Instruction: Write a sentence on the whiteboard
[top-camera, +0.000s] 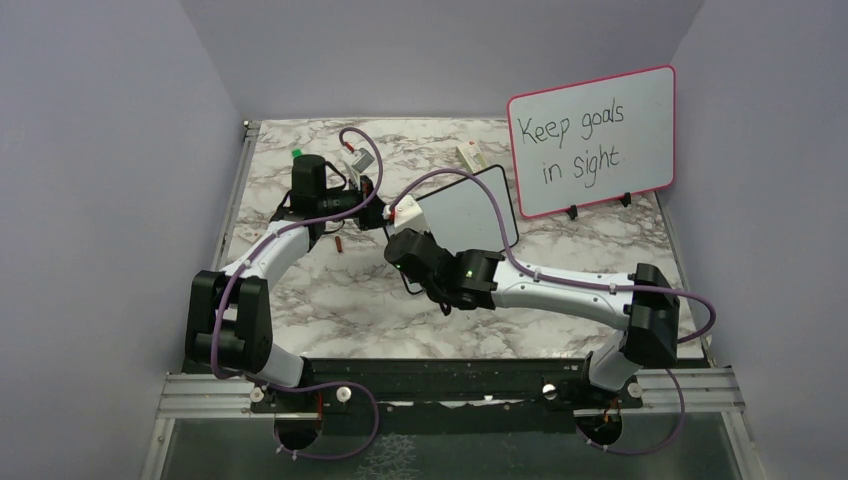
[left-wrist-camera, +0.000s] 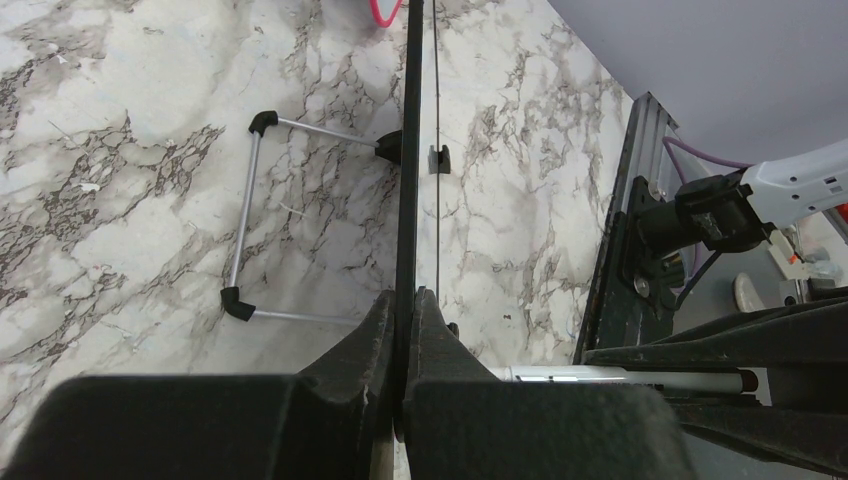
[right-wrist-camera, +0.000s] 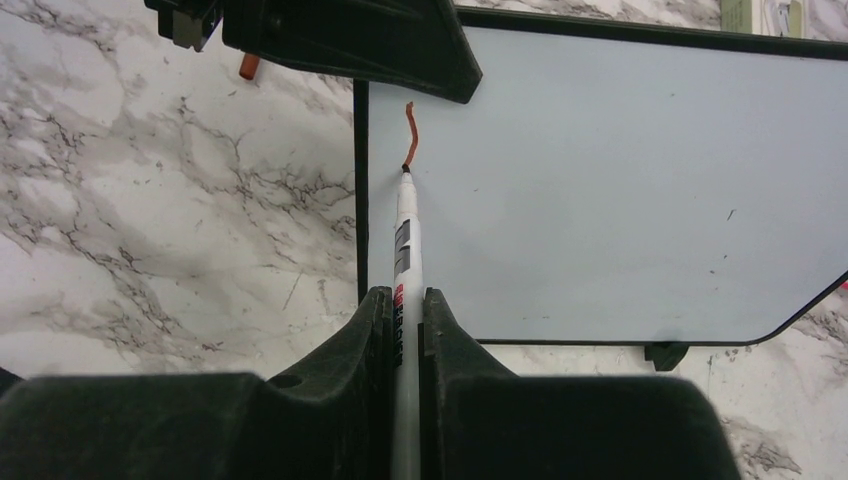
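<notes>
Top external view: near the middle of the marbled white desk (top-camera: 340, 300), the small black-framed rectangular whiteboard (top-camera: 470, 205) is stood before a larger pink-framed board (top-camera: 592, 140), its left edge pinched by the closed left claw (left-wrist-camera: 405, 312). A white marker pen (right-wrist-camera: 405, 225) is gripped in the right claw (right-wrist-camera: 405, 300), long axis pointing straight ahead, tip pressed just inside that left frame at the end of a short red stroke (right-wrist-camera: 409, 130); the blank surface is spread to the tip's right.
</notes>
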